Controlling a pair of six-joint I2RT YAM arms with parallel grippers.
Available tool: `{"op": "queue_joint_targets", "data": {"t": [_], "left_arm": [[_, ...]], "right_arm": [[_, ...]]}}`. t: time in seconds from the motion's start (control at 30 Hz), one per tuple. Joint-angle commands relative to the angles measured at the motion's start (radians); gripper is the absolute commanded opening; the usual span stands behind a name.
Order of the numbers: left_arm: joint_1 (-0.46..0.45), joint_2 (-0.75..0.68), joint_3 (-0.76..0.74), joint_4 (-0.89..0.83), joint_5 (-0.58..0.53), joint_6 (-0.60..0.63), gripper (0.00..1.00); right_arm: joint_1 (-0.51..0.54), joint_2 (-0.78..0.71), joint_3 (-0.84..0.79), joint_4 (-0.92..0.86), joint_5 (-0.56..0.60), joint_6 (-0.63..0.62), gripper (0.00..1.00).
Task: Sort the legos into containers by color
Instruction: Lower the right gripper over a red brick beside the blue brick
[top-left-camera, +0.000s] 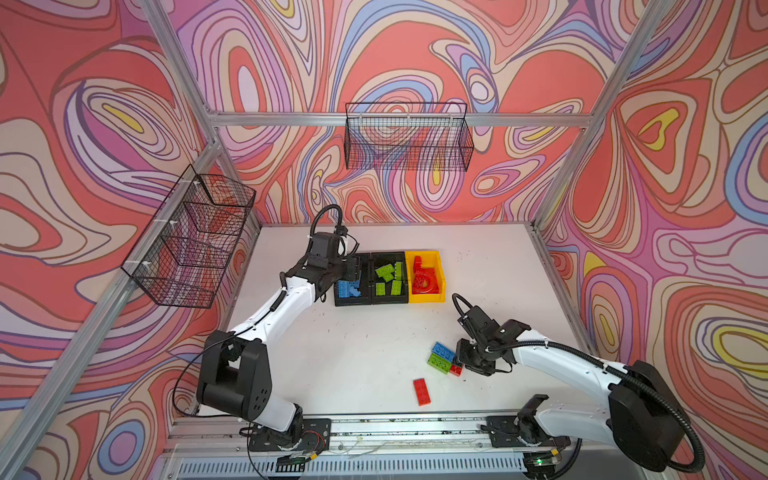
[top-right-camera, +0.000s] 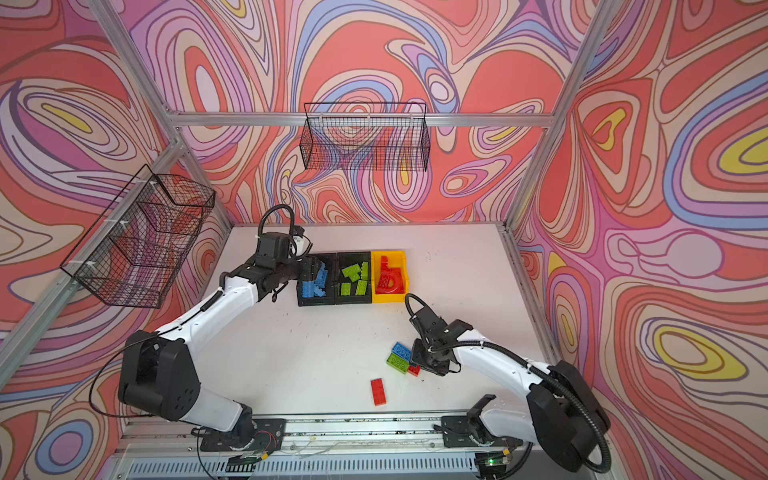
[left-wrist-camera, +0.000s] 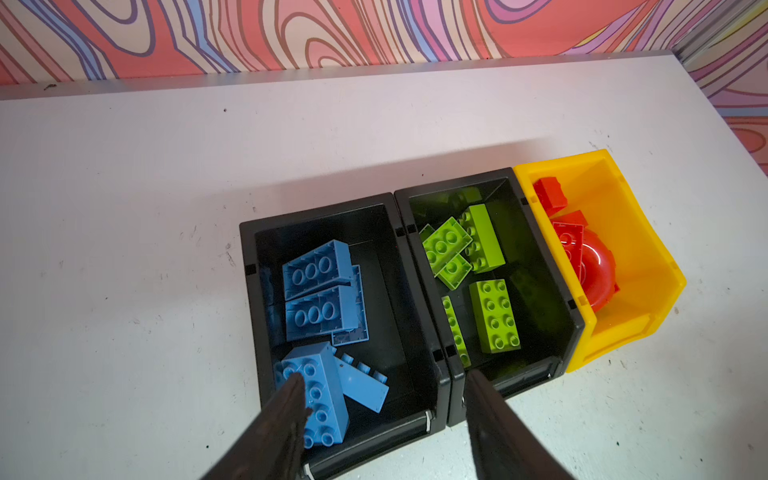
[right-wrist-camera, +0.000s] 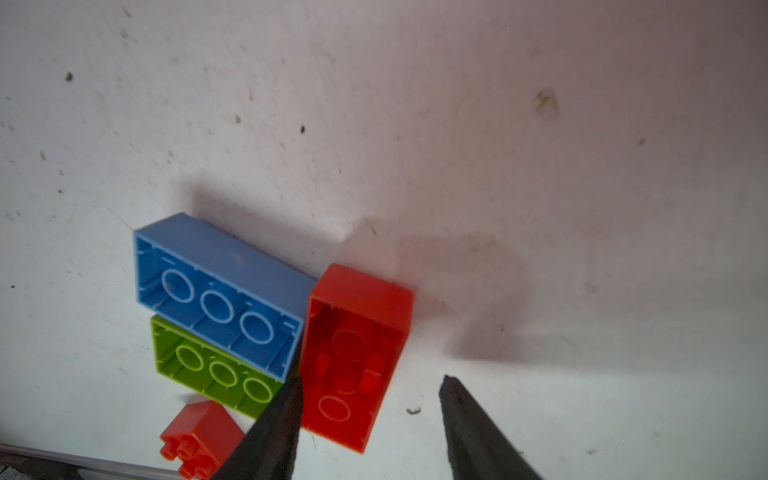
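- Left end effector: jaws wide, empty, over the black bin of blue legos, toward the worktop's back edge.
- Right end effector: jaws apart astride a loose red brick, not clamped, toward the front right.

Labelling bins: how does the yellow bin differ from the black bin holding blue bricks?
The yellow bin holds red pieces, the black bin blue bricks. The yellow bin sits rightmost in both top views, the black bin leftmost, under the left hand. Both are open-topped.
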Motion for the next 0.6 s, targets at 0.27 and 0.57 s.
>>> {"op": "queue_joint_targets", "data": {"t": [0.27,0.57], "left_arm": [[0.007,-0.024,-0.006,0.020,0.011,-0.006,0.62],[0.008,-0.026,-0.006,0.020,0.010,-0.004,0.62]], "right_arm": [[0.005,0.014,-0.021,0.028,0.070,0.061,0.45],[0.005,-0.006,-0.004,0.020,0.106,0.082,0.38]]}}
